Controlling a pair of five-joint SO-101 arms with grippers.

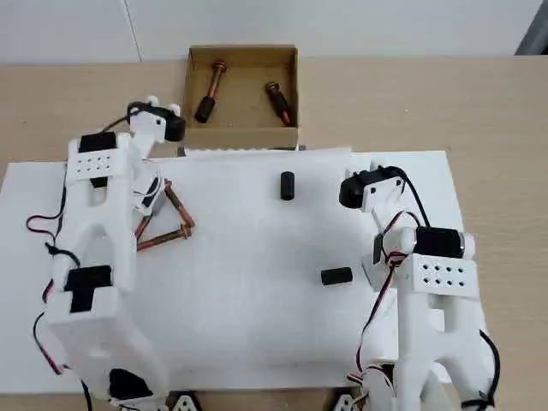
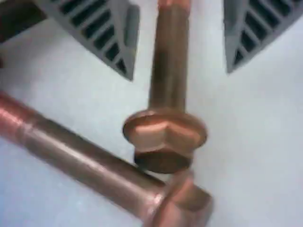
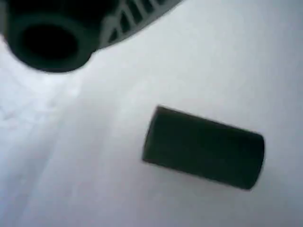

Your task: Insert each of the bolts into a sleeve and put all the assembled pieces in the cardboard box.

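High view. On the table, beyond the white sheet: box, with two sleeved bolts inside, one by the left wall, the other by the right wall, apart from each other. On the sheet near its far edge: upright sleeve. Closer to the arms, by the right arm: lying sleeve. At the sheet's left side: bolt and second bolt, meeting at their heads in a V. Left gripper: hangs low over the bolt's shank. Right gripper: hangs just beside the lying sleeve, on its right.

Left wrist view. Left gripper: spread wide, gripping nothing. Grey ribbed fingers on either side of the bolt's shank, clear of it. Bolt flat on the sheet, flanged hex head toward the camera. Second bolt aslant, its head against the bolt's head.

Right wrist view. Lying sleeve on its side on the sheet. Close to the camera: dark tube, bore facing the lens, up against a ribbed grey part of the right gripper. Whether clamped there: cannot tell. Whether that gripper is spread or pressed together: cannot tell
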